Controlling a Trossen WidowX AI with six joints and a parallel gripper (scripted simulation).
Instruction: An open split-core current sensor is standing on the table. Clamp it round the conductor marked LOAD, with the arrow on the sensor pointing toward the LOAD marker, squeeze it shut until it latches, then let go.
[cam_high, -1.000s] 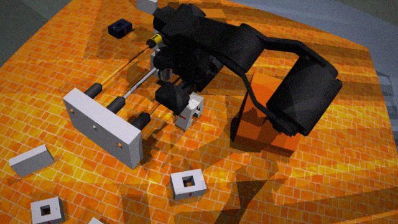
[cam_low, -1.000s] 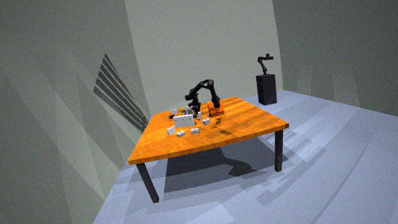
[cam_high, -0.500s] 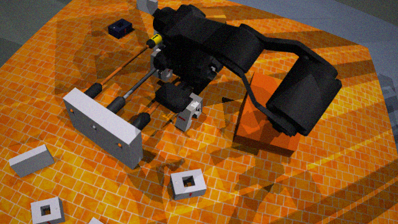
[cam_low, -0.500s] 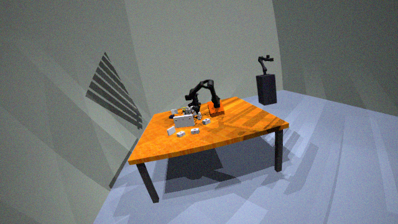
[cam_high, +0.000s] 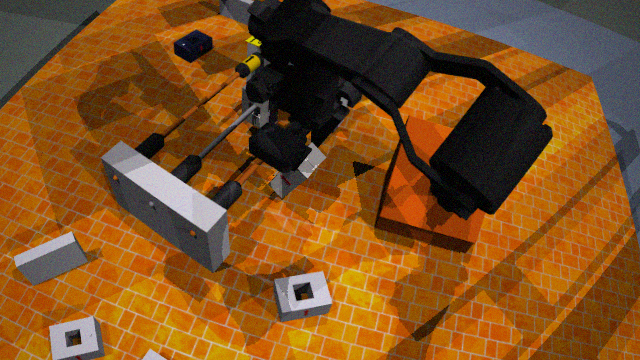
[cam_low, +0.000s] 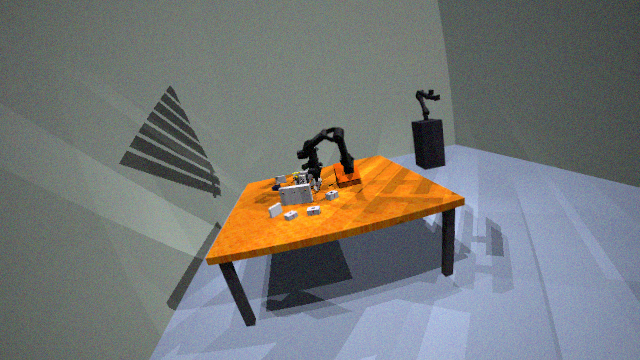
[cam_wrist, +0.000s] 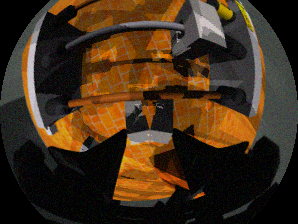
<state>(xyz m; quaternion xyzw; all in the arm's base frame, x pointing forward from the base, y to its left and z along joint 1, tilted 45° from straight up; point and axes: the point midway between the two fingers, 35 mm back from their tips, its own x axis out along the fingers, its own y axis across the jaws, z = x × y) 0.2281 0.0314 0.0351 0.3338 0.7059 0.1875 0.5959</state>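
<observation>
My gripper (cam_high: 306, 148) (cam_wrist: 149, 132) is shut on the light grey sensor (cam_high: 282, 184) (cam_wrist: 149, 136), low beside the near copper conductor (cam_high: 246, 174) (cam_wrist: 112, 98). The sensor is tilted in the top view, with a red mark on its side. The fingers hide much of it, so I cannot tell whether it is latched or encloses the conductor. A grey conductor (cam_high: 227, 129) (cam_wrist: 125, 26) runs in the middle, a second copper one (cam_high: 200, 106) beyond it. A yellow marker (cam_high: 250, 64) (cam_wrist: 225, 11) is at the far one; the word LOAD cannot be read.
A grey end block (cam_high: 167, 210) (cam_low: 296, 195) holds the conductors. Another grey block (cam_high: 257, 112) (cam_wrist: 205, 30) is at the middle conductor. A ring-shaped block (cam_high: 317, 285), a plain block (cam_high: 52, 260) and a dark blue box (cam_high: 193, 46) stand around. An orange slab (cam_high: 417, 210) lies under the arm's base.
</observation>
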